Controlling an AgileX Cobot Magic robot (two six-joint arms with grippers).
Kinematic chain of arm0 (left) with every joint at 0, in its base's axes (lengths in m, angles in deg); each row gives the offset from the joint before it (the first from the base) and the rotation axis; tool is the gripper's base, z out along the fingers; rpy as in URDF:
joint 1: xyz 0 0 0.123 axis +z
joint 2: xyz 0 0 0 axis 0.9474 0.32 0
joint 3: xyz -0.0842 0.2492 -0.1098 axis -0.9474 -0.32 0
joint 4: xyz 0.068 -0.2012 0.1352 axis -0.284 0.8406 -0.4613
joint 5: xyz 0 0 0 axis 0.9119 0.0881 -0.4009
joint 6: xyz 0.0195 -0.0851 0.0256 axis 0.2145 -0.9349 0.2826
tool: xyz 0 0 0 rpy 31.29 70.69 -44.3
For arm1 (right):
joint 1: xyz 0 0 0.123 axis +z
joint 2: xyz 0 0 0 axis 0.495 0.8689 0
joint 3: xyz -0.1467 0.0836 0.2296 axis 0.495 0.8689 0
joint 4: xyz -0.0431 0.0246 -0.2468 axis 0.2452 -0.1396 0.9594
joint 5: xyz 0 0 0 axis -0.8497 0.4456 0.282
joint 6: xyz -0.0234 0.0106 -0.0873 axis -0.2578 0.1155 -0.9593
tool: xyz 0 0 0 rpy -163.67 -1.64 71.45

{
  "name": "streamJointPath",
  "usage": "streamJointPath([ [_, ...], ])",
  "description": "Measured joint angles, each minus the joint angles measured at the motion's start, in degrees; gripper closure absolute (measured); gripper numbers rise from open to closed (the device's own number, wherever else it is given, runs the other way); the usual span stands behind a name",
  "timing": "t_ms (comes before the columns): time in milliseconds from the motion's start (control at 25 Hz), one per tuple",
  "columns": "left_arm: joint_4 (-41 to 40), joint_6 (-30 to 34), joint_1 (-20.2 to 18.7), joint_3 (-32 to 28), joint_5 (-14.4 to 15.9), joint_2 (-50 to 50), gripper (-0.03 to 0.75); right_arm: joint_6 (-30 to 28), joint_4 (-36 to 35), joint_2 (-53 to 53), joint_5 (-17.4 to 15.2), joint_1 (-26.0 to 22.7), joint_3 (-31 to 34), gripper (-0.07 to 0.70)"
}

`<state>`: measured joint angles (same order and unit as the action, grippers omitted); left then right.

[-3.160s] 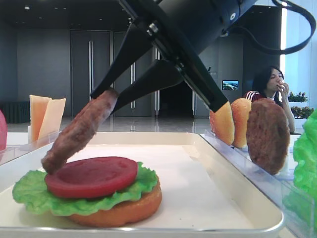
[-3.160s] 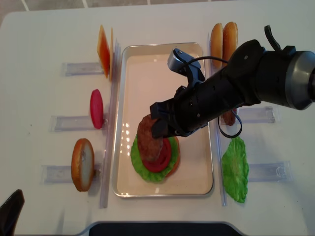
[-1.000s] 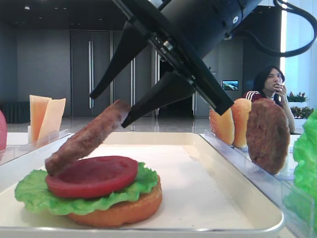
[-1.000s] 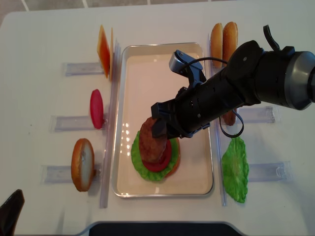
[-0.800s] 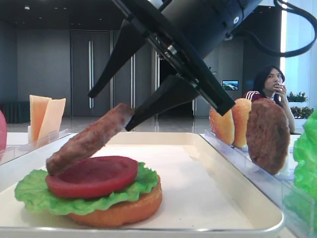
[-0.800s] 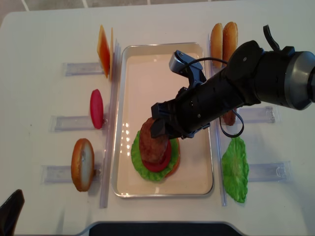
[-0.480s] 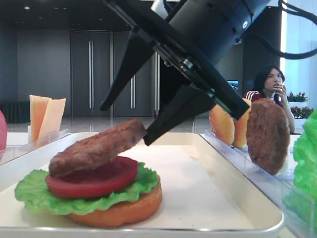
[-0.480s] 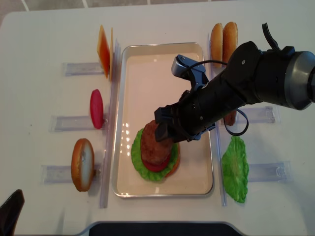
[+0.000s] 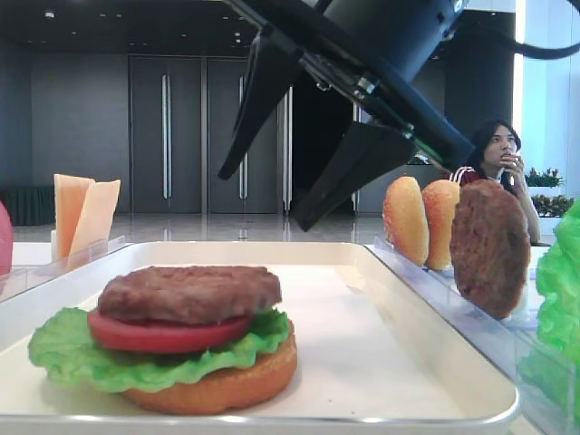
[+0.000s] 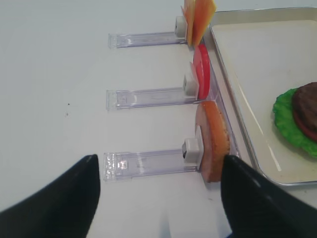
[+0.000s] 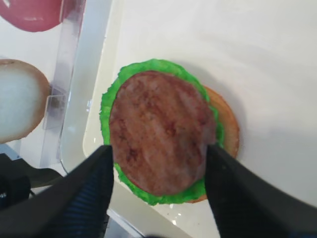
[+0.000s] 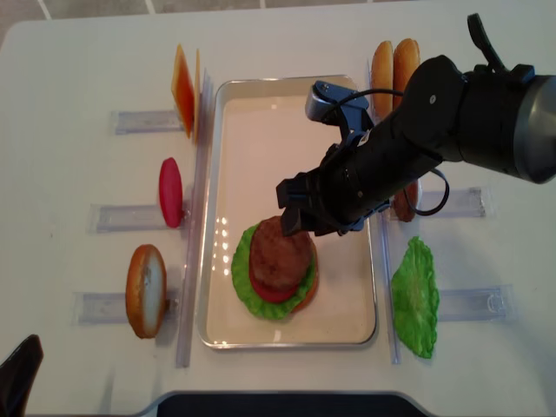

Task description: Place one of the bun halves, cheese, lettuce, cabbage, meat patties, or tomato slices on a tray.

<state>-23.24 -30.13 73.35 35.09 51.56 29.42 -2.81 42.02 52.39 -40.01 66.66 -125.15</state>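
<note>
The white desk (image 12: 78, 61) carries everything, and the cream tray (image 12: 261, 109) lies on it directly under the right hand (image 12: 317, 213). That hand hangs above the near half of the tray with its two dark fingers (image 11: 84, 198) spread wide and nothing between them. Just below it sits a stack: a bun half (image 9: 227, 385) at the bottom, then lettuce (image 9: 63, 353), a tomato slice (image 9: 154, 335) and a meat patty (image 9: 190, 292) lying flat on top, clear of both fingers. To the right of the hand, outside the tray, stand two more bun halves (image 12: 393, 65) and a spare lettuce leaf (image 12: 415, 297). To its left stand cheese slices (image 12: 182, 87), a tomato slice (image 12: 170, 192) and a bun half (image 12: 146, 290) in clear holders (image 10: 148, 162). The left hand (image 10: 158, 203) hovers before that bun half, fingers wide apart and empty.
</note>
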Motion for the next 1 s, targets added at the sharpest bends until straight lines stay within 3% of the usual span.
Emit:
streamJointPath([
  [240, 0.0, 0.0, 0.0, 0.0, 0.0, 0.0, 0.136, 9.8, 12.0, -2.2, -1.7, 0.0, -3.0, 0.21],
  [520, 0.0, 0.0, 0.0, 0.0, 0.0, 0.0, 0.136, 21.4, 26.1, -5.0, -7.1, 0.0, -9.4, 0.21],
  [760, 0.0, 0.0, 0.0, 0.0, 0.0, 0.0, 0.136, 23.3, 35.1, -6.1, -17.5, 0.0, -16.3, 0.21],
  [1000, 0.0, 0.0, 0.0, 0.0, 0.0, 0.0, 0.136, 24.6, 40.0, -6.2, -24.9, -1.6, -20.4, 0.21],
])
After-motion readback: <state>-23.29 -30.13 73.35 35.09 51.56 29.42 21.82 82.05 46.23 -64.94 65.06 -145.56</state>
